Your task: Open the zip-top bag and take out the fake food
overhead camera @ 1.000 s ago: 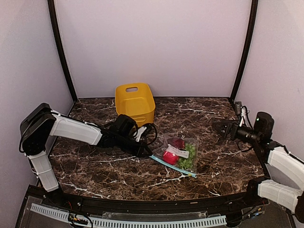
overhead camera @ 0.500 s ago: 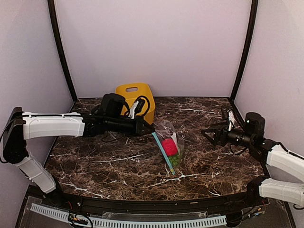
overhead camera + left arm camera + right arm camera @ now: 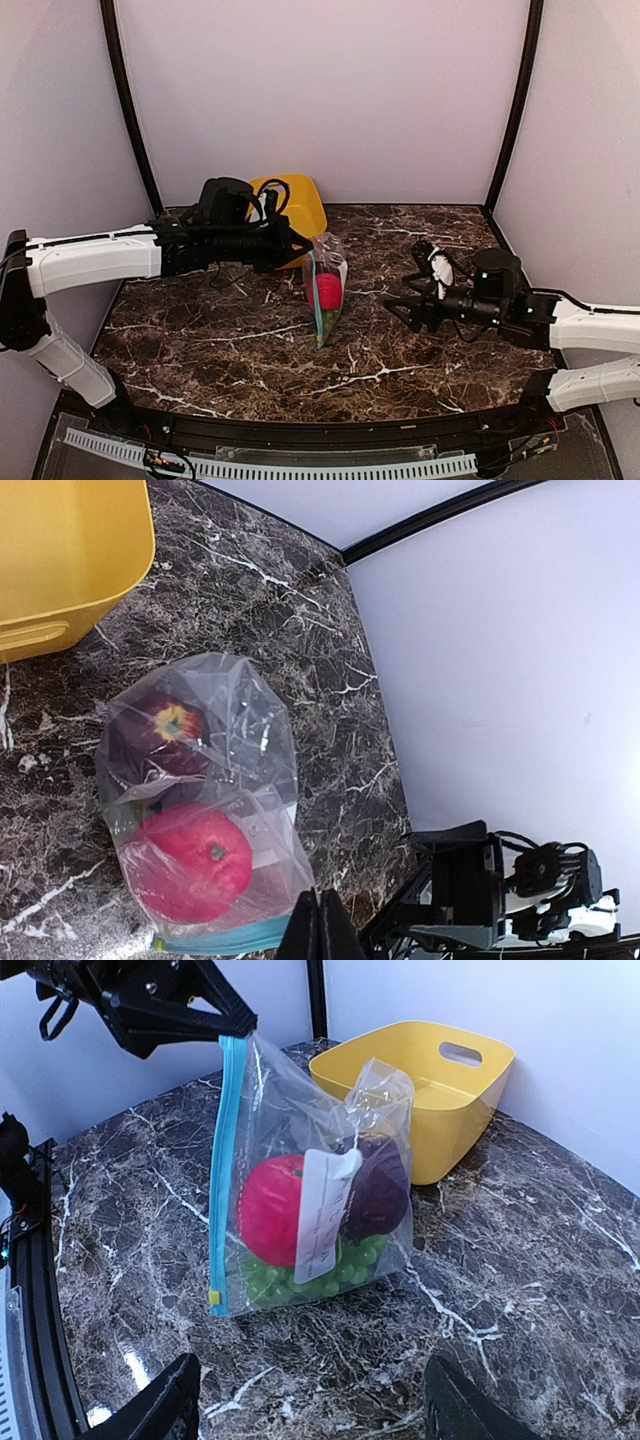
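The zip-top bag [image 3: 326, 290] hangs upright with its lower end touching the table and its teal zip strip [image 3: 225, 1170] vertical. My left gripper [image 3: 300, 250] is shut on the bag's top corner at the zip strip, as the left wrist view [image 3: 318, 912] also shows. Inside the bag are the red fruit [image 3: 270, 1210], the dark purple fruit [image 3: 382, 1192] and the green grapes [image 3: 310, 1275], behind a white label [image 3: 325, 1215]. My right gripper [image 3: 400, 308] is open and empty, well above the table to the right of the bag, and faces it [image 3: 310, 1370].
A yellow bin [image 3: 295, 205] stands at the back, just behind the left gripper and the bag. The enclosure's walls close off the back and both sides of the dark marble table [image 3: 220, 340].
My left gripper has taken the bag by its corner and lifted it from lying flat to hanging upright. My right arm has moved left and lower, toward the bag.
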